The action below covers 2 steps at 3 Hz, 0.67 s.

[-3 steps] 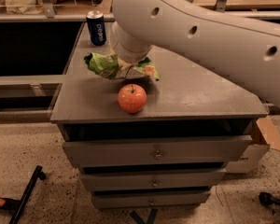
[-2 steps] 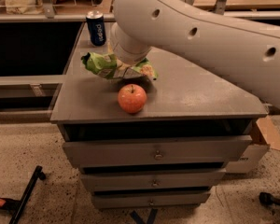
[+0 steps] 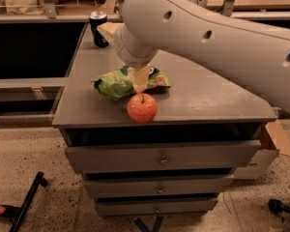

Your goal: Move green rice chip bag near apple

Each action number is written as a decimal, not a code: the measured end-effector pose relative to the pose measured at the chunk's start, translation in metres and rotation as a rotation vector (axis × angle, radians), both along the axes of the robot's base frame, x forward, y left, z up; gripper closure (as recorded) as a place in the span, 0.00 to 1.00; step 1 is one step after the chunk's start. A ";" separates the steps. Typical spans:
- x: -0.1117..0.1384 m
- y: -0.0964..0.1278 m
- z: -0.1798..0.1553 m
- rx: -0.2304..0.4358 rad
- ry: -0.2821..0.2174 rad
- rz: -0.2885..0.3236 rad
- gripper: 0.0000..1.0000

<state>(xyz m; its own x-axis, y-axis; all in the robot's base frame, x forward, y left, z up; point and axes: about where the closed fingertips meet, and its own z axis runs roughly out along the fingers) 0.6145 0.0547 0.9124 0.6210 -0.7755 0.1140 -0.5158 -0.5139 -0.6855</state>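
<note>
On the cabinet top [image 3: 208,98], at the front edge: apple [image 3: 142,108]. Just behind it, reaching more to the left: rice chip bag [image 3: 113,83]. Gripper [image 3: 139,84] down over the bag, right behind the apple. Can [image 3: 98,28] far back, at the left. Below the top: drawers [image 3: 162,157] stacked.

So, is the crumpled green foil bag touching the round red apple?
Cannot tell. Camera view: gripper, down at the green bag, covers where it nears the apple.

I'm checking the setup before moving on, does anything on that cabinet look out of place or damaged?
Nothing spilled or broken. The apple sits close to the front edge of the cabinet top, and the green rice chip bag lies crumpled under the gripper.
</note>
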 end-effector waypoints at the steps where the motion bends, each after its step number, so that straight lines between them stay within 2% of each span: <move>1: 0.001 -0.003 0.003 -0.007 0.001 -0.007 0.00; 2: 0.016 -0.023 0.023 -0.066 -0.015 -0.030 0.00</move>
